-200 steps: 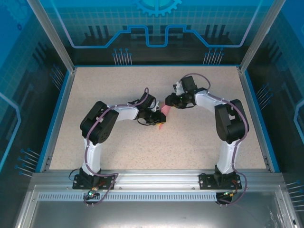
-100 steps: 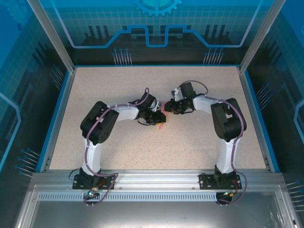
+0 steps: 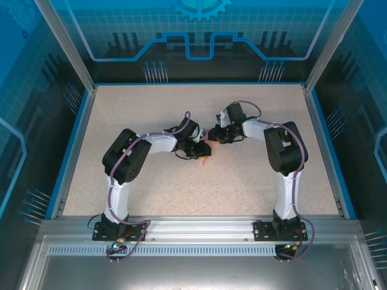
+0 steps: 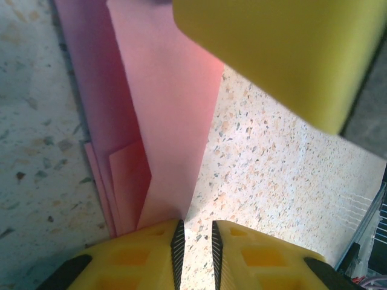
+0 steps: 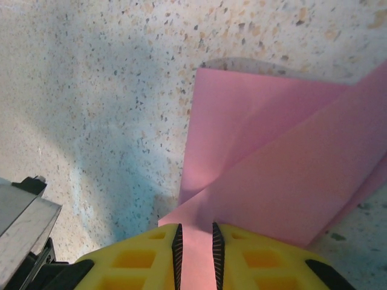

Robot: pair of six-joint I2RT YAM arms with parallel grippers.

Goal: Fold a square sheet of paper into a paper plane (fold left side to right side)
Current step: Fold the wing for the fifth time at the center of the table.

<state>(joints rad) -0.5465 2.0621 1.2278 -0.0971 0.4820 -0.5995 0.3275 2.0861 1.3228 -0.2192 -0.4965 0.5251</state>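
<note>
Top external view
- Surface [image 3: 151,115]: speckled beige, blue rim, inside a blue-panelled enclosure.
- Left arm [image 3: 130,158] and right arm [image 3: 287,151]: both bent inward, wrists meeting near the middle of the surface.
- Left hand [image 3: 204,151] and right hand [image 3: 211,136]: close together, right just beyond left. Finger spacing is too small to read here.
- Pink paper [image 3: 206,159]: a small sliver showing at the left hand, mid-surface, mostly covered by the two wrists.

Left wrist view
- Left hand [image 4: 195,238]: yellow fingers drawn almost together, leaving a narrow slit.
- Pink paper [image 4: 163,121]: folded in several layers, a long strip lying flat on the surface [image 4: 272,181]. Its near end meets the tip of the left-side finger. I cannot tell whether it is pinched.
- Right hand's yellow finger: large and blurred, above the strip's far end.

Right wrist view
- Right hand [image 5: 195,241]: yellow fingers nearly pressed together, not yet pinching the pink paper [image 5: 272,181], which runs into the slit between them.
- The paper shows two overlapping flaps with a diagonal fold, spreading up and to the right over the surface [image 5: 91,90].
</note>
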